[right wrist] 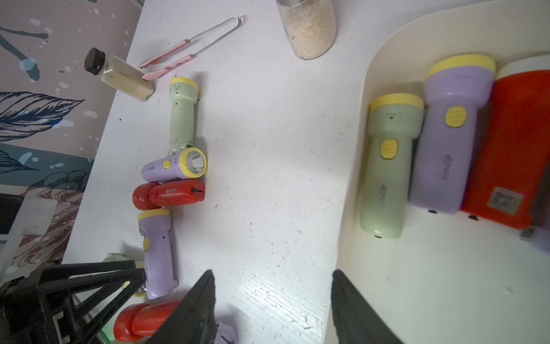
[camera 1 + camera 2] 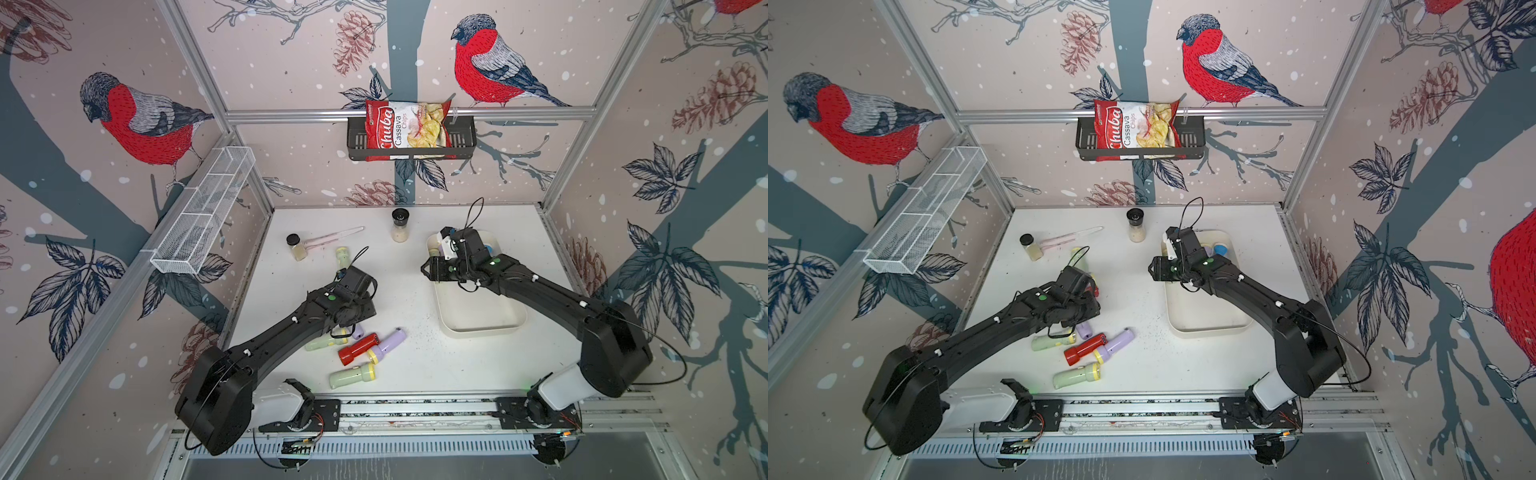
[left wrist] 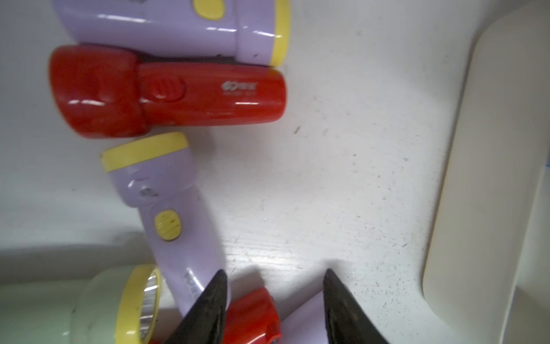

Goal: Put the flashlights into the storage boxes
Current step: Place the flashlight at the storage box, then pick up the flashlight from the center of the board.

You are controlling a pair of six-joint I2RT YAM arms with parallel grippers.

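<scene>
The cream storage box [image 2: 482,332] [image 1: 357,143] holds a pale green [image 1: 387,166], a lilac [image 1: 446,143] and a red flashlight [image 1: 512,149]. A blue one [image 2: 488,249] shows behind the right wrist. Several more flashlights lie loose on the table: pale green [image 2: 343,257], red [image 2: 357,349] and lilac [image 2: 388,345]. My left gripper [image 3: 273,273] points down among them. Its jaws stand apart, empty, above the flashlights. My right gripper [image 1: 272,274] is open and empty above the box's left rim.
Two black-capped spice jars [image 2: 297,247] [image 2: 400,226] and pink tweezers [image 2: 332,237] lie at the back of the table. A white wire mesh basket [image 2: 203,212] hangs on the left wall. A black wall basket [image 2: 465,141] holds a chips bag.
</scene>
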